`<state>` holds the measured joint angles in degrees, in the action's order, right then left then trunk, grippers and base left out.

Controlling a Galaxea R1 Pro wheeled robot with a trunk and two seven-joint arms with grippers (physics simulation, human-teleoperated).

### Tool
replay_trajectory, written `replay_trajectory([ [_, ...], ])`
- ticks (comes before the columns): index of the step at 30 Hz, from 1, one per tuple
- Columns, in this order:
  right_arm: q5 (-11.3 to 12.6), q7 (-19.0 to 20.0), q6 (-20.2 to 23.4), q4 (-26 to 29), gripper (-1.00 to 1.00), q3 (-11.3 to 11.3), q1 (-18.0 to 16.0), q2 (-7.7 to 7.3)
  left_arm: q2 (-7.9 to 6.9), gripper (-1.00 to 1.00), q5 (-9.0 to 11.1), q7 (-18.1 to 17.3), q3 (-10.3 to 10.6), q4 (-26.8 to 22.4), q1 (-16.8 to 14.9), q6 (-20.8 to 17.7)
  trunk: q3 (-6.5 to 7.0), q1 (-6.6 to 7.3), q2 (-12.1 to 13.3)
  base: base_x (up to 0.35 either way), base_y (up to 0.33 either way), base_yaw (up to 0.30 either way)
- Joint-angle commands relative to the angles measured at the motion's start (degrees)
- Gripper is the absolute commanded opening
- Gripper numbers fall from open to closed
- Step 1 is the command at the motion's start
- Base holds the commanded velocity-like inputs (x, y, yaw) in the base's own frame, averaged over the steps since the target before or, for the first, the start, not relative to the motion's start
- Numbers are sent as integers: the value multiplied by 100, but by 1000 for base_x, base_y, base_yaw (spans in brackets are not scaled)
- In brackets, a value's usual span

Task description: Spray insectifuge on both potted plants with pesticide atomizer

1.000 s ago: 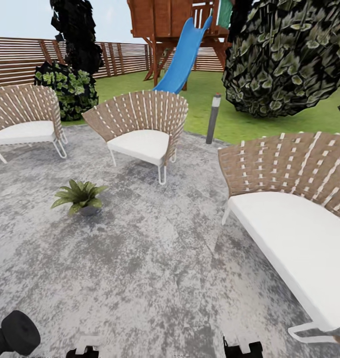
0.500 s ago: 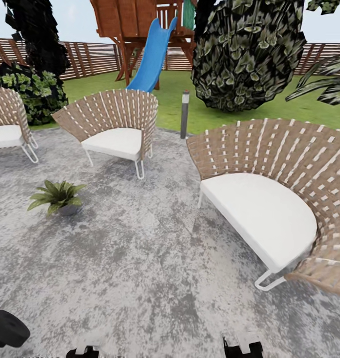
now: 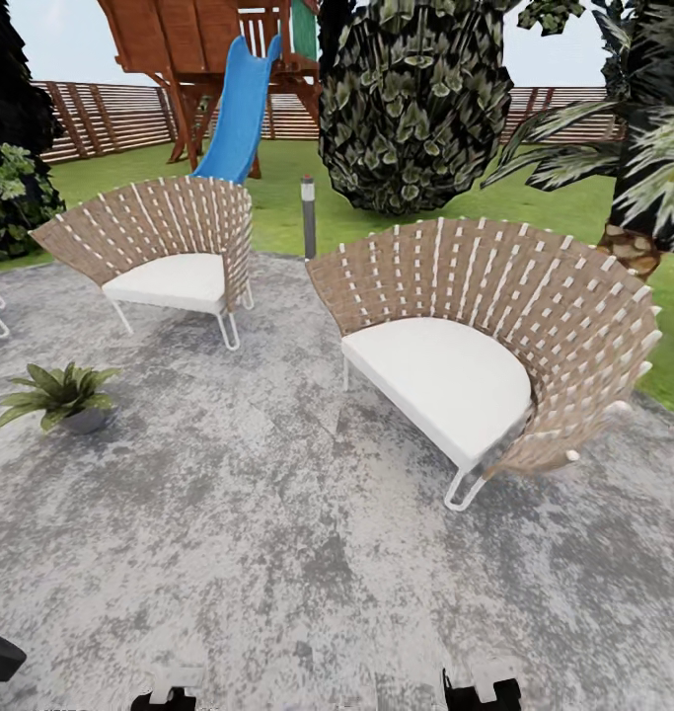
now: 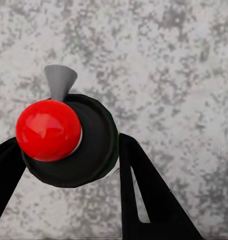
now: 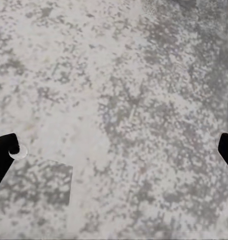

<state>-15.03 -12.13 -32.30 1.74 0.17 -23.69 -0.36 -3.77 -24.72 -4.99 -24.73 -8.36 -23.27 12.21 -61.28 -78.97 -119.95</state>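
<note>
— Head view?
— One plant (image 3: 55, 397) sits on the patio (image 3: 277, 553), left of both chairs (image 3: 445, 380)
— Left wrist?
— Left gripper (image 4: 67, 159) clamps the atomizer (image 4: 96, 145)
— Right wrist?
— Right gripper (image 5: 116, 150) spread wide above bare patio

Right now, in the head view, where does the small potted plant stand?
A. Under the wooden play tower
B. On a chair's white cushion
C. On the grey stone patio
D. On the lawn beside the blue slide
C: the potted plant stands on the grey stone patio, at the view's left edge.
</note>
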Motion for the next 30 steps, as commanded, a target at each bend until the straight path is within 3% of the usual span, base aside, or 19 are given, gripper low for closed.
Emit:
replay_trajectory([
  [1,-61,-48,-4,-7,100,1,-3,1,-1,-100,-42,-28,-50,1,-2,18,-4,4,-2,-336,-114,-300],
  [18,-61,-47,-4,-7,100,1,-4,1,-4,-100,-35,-20,-50,-5,-2,21,5,4,-2,-321,-119,-300],
  [30,-59,-52,-4,0,100,-4,-4,-6,-5,-100,-33,-17,-50,-8,-2,15,31,4,-2,-29,-12,-300],
])
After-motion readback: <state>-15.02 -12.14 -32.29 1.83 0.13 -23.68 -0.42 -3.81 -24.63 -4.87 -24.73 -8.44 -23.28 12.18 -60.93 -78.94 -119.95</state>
